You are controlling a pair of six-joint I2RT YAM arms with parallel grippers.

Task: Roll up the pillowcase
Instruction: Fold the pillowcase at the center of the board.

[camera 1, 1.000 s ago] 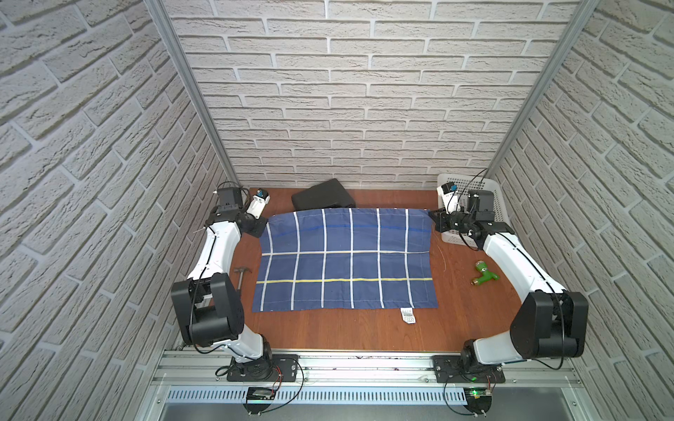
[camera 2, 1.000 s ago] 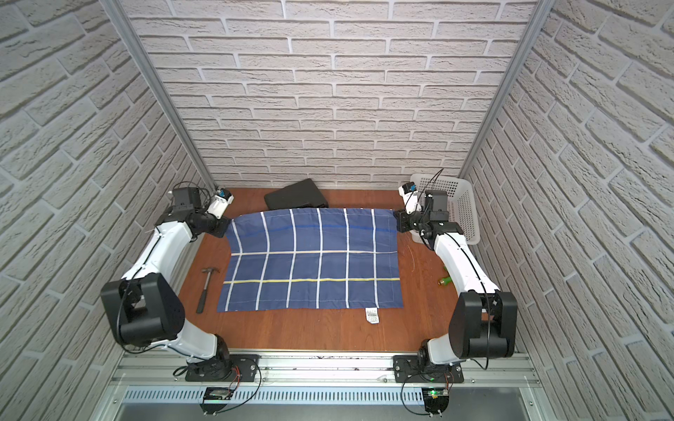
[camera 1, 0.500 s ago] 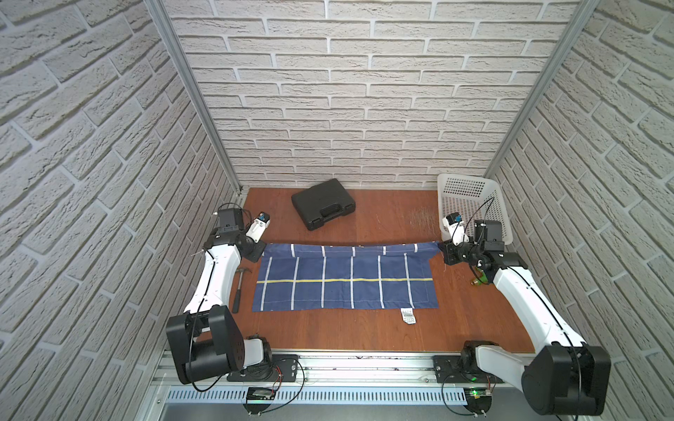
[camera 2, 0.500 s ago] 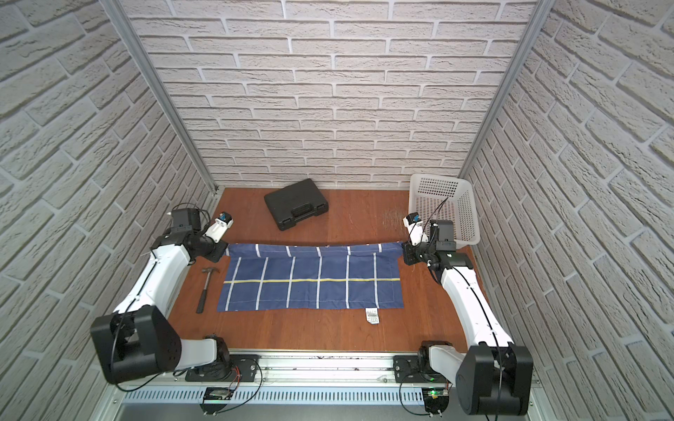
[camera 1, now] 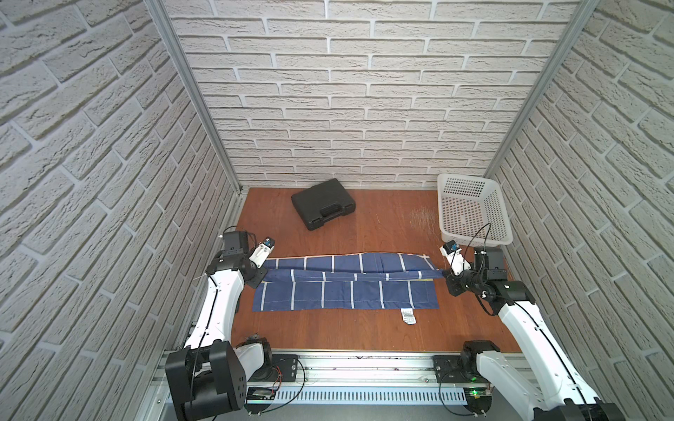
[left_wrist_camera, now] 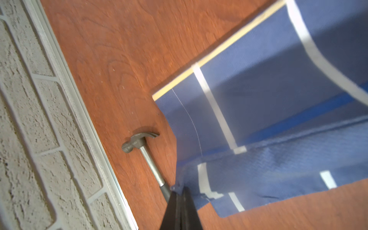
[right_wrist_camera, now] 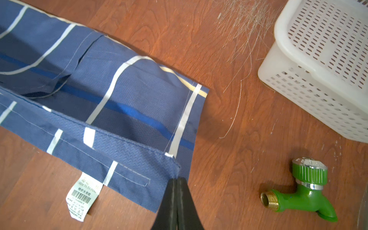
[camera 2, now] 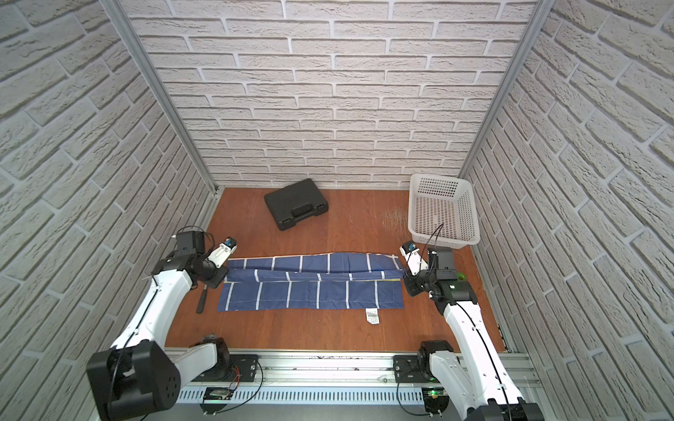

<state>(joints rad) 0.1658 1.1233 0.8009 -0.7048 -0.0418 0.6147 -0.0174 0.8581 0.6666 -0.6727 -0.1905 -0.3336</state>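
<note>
Two robot arms hold a blue fabric pillowcase (camera 1: 346, 291) with a grid of white lines, which lies as a long left-to-right strip across the middle of a reddish-brown wooden table (camera 1: 383, 226). The left gripper (left_wrist_camera: 181, 191) has its black fingers pressed together on a corner at the cloth's left end. The right gripper (right_wrist_camera: 176, 181) pinches the matching corner at the right end in the same way.

Between the two grips a band of fabric is folded over toward the near side and rides slightly raised above the rest. The near part of the strip lies flat on the wood. A pale yellow stripe (left_wrist_camera: 219, 49) runs along the far edge of the strip. A small white printed label (right_wrist_camera: 82, 197) sticks out from the near edge, toward the right end.

A small grey metal hammer (left_wrist_camera: 147, 159) lies on the table just beside the left end, its handle running behind the left gripper's fingers. A green plastic tap with a brass thread (right_wrist_camera: 302, 191) lies on the wood to the right of the cloth, apart from it. Beyond the tap, a white perforated plastic basket (right_wrist_camera: 294, 93) stands in the far right corner. A closed black plastic carrying case (camera 1: 322, 208) rests at the far side, left of centre, well apart from the fabric.
</note>
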